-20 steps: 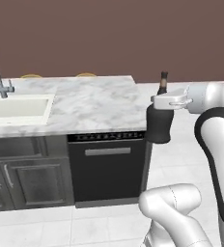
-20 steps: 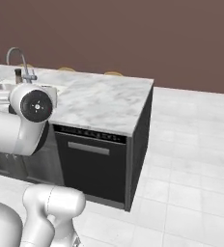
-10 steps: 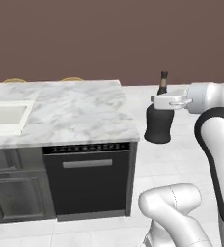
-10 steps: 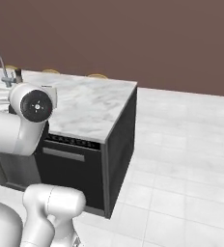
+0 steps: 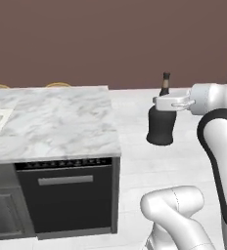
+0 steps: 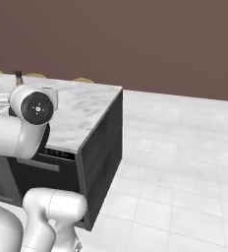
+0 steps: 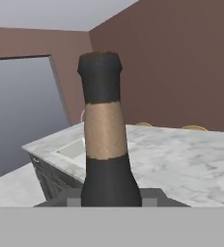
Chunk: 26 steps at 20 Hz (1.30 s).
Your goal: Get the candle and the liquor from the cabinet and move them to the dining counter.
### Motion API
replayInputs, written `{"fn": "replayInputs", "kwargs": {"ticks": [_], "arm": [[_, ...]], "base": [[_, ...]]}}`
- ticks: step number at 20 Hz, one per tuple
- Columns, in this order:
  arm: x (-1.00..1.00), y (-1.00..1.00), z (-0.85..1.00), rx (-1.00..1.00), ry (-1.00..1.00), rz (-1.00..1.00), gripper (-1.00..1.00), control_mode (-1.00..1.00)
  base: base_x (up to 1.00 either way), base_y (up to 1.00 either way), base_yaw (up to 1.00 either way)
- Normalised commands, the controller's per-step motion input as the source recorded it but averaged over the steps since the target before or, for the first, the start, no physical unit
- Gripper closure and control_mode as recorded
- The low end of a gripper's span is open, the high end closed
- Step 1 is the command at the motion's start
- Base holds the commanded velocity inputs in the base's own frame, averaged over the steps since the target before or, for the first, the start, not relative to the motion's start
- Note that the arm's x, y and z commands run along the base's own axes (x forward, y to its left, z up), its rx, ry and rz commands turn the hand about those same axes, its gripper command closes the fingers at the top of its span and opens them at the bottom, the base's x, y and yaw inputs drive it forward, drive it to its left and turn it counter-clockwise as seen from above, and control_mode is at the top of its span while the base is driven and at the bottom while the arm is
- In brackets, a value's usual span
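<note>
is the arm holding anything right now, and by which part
Yes: the gripper holds the liquor upright, its jaws shut on the base of the neck, just above the wide body, off the side of the dining counter.

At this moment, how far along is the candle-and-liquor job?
Done: the liquor is out of the cabinet, clamped at its neck in the gripper. In hand: it hangs upright in the air beside the dining counter, off the counter's long front side and not yet over the marble. Left: set the bottle down on the counter. No candle can be made out on the visible part of the counter, so I can't tell its status.
</note>
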Motion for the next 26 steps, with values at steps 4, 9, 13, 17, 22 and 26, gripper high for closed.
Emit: {"fn": "replayInputs", "kwargs": {"ticks": [4,9,13,17,22,26], "arm": [[0.00,0.00,0.00,0.00,0.00,0.00,1.00,1.00],[0.00,0.00,0.00,0.00,0.00,0.00,1.00,1.00],[0.00,0.00,0.00,0.00,0.00,0.00,1.00,1.00],[0.00,0.00,0.00,0.00,0.00,0.00,1.00,1.00],[0.00,0.00,0.00,0.00,0.00,0.00,1.00,1.00],[0.00,0.00,0.00,0.00,0.00,0.00,1.00,1.00]], "base": [[0.46,-0.58,0.00],[0.46,-0.58,0.00],[0.47,-0.57,0.00],[0.52,-0.53,0.00],[0.56,-0.46,0.04],[0.55,-0.40,0.11]]}}
